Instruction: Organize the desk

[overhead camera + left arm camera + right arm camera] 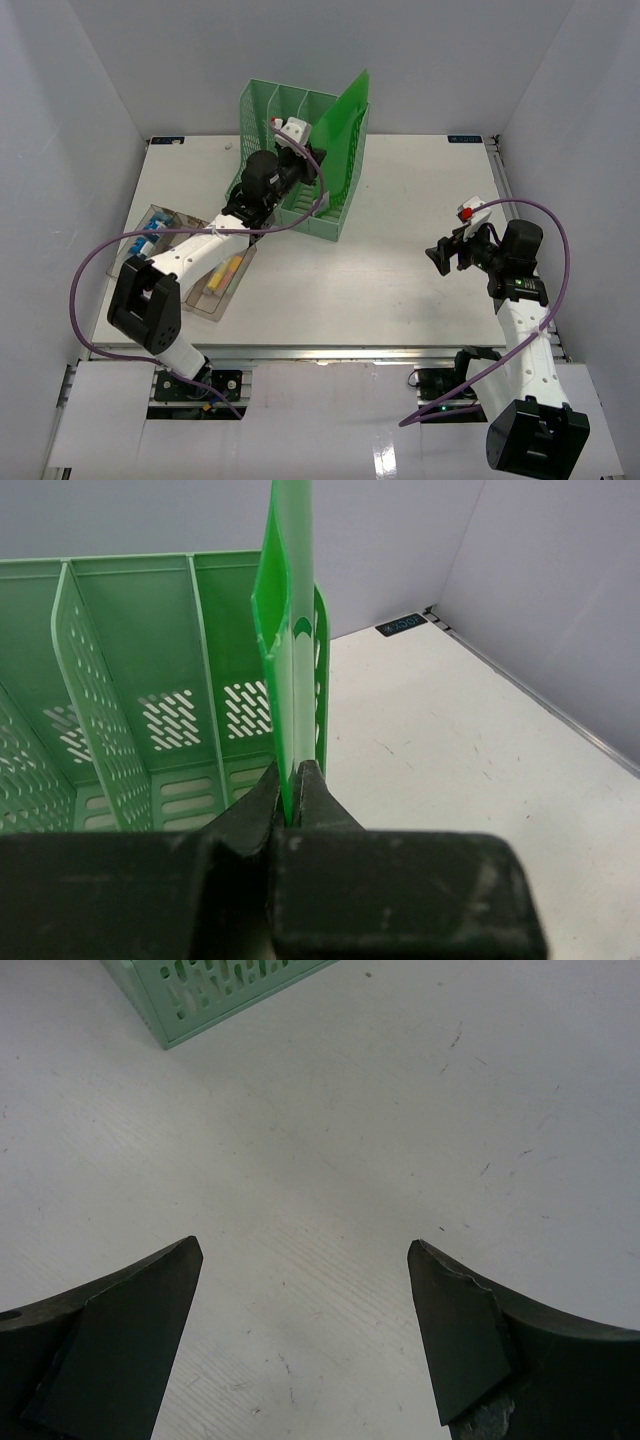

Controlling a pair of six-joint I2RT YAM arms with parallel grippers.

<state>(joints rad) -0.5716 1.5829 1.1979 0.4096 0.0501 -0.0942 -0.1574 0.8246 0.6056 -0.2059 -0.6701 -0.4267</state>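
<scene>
The white desk [400,200] carries a mint-green file rack [262,115] at the back centre. My left gripper [292,178] is shut on a bright green folder [340,130] that stands upright in the rack's rightmost slot. In the left wrist view the folder [290,630] rises edge-on out of the closed gripper [290,792], with the rack [130,680] to its left. My right gripper [438,257] is open and empty above the desk at the right. In the right wrist view its fingers [130,1320] frame bare desk [320,1190].
A clear plastic tray [228,293] with yellow, pink and blue small items lies at the front left under the left arm. The rack's corner shows at the top of the right wrist view [220,990]. Grey walls enclose the desk on three sides.
</scene>
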